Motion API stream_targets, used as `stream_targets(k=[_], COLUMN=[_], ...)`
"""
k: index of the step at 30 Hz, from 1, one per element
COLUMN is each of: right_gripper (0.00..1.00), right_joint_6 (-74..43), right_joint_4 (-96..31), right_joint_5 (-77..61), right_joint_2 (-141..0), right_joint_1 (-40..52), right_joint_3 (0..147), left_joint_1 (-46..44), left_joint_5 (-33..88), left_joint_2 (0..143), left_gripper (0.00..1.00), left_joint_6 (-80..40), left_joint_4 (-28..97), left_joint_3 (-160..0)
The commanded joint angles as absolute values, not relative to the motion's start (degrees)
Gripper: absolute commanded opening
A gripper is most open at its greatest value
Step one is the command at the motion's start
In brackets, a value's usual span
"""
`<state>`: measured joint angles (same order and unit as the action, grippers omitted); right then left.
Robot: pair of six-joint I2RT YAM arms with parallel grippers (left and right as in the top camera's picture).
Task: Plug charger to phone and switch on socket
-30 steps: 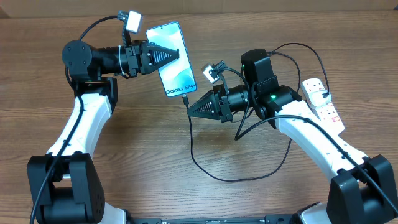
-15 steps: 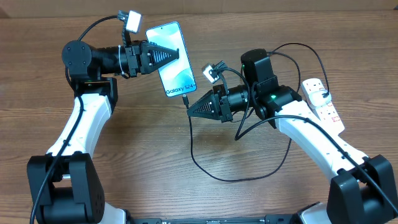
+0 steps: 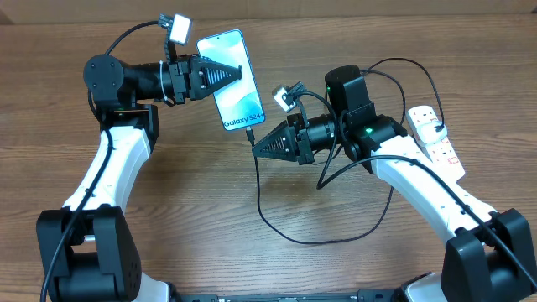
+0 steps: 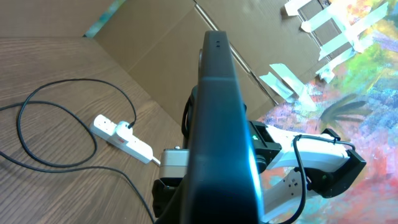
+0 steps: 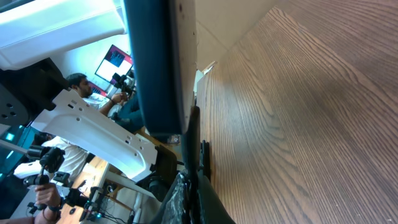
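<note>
Firmly, left tool (image 3: 241, 74) clamps phone (image 3: 238, 102); right tool (image 3: 255, 144) pinches charger (image 3: 257, 180) plug.

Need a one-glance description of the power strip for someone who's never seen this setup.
On the wooden table, go to the right edge, beyond the right arm. The socket lies flat there, partly covered by that arm. It is the only long white block with small red marks, unlike the thin black charger cable looping nearby.
</note>
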<state>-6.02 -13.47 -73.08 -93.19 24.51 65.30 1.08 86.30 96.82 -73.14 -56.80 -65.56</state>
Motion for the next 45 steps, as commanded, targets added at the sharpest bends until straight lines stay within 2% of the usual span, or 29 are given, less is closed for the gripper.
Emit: stream_targets(k=[1, 45], right_gripper=[0.04, 0.04], right_joint_6=[-6.0, -5.6], right_joint_4=[-13.0, -15.1], right_joint_5=[-73.8, -74.5], right_joint_2=[-93.4, -93.4], right_joint_1=[24.8, 24.7], right_joint_3=[66.8, 66.8], left_joint_1=[0.4, 0.5], left_joint_5=[84.6, 86.5], left_joint_2=[96.7, 96.7], left_gripper=[0.04, 0.04], left_joint_6=[-72.2, -68.8], left_joint_4=[-57.3, -57.3], left_joint_3=[-66.2, -66.2])
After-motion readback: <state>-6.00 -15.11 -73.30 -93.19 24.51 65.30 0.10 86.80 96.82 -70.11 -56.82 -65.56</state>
